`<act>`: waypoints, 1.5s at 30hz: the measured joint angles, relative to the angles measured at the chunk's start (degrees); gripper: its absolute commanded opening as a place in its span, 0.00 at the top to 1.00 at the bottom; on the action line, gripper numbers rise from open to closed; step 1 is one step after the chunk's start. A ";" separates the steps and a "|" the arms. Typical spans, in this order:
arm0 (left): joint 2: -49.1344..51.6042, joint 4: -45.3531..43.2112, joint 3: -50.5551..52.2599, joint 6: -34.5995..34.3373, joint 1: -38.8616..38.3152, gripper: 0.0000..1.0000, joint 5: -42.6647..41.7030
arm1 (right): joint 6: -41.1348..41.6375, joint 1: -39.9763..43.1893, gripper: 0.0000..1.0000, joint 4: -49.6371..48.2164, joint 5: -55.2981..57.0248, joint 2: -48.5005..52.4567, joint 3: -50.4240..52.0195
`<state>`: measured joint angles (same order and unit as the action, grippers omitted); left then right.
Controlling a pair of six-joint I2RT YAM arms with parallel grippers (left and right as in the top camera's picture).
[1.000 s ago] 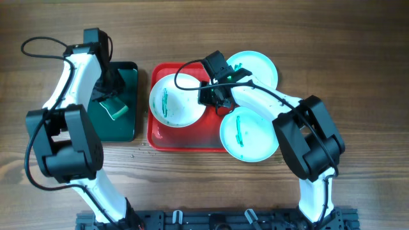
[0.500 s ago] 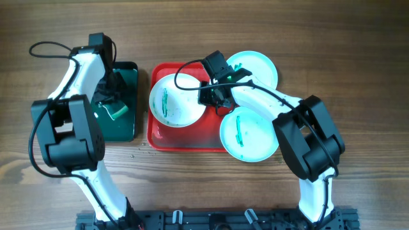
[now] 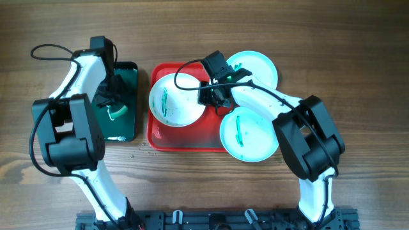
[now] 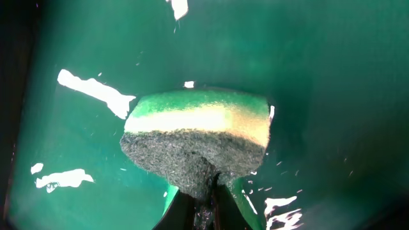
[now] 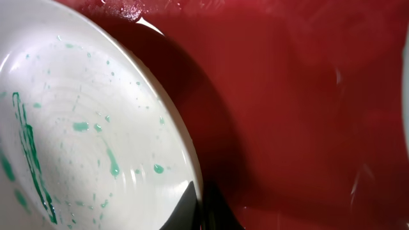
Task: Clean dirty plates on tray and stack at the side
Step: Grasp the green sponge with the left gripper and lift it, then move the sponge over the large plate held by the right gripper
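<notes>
The left gripper (image 4: 208,195) clamps the sponge (image 4: 198,137) in the green tray (image 4: 319,64); the right gripper (image 5: 201,207) pinches the white plate (image 5: 83,128) (teal smears, speckles) on the red tray (image 5: 287,96), 2 turquoise plates (image 3: 249,137) overlapping its right rim.

R arm (image 3: 265,96) lies across tray's (image 3: 185,137) right half, btwn far turquoise plate (image 3: 259,64) and near turquoise plate (image 3: 246,137). I've bare red floor along near edge, nearside and right of white plate (image 3: 176,99).

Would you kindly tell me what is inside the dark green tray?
A green-and-yellow sponge, pinched by the left gripper, with wet glints around it. The tray floor beneath the sponge is hidden.
</notes>
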<state>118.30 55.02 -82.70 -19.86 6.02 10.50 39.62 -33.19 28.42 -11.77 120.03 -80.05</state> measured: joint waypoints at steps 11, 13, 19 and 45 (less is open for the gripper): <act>-11.61 5.86 -0.94 9.79 -0.04 0.96 -14.99 | -4.61 0.00 0.96 2.12 -1.01 -0.55 0.00; -16.41 5.95 -1.44 12.44 -0.68 0.96 -19.65 | -5.20 0.02 0.96 2.67 -1.16 -0.68 0.00; -19.23 5.79 -2.12 15.08 -8.90 0.96 -24.35 | -5.44 1.38 0.96 4.39 -1.95 -0.68 0.00; -5.95 -12.85 9.42 13.22 -22.67 0.96 -22.80 | -5.42 4.04 0.96 3.89 -3.19 -0.68 0.02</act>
<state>112.36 42.17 -73.28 -6.63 -16.64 -12.29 34.20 -29.15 32.32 -14.96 119.35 -80.03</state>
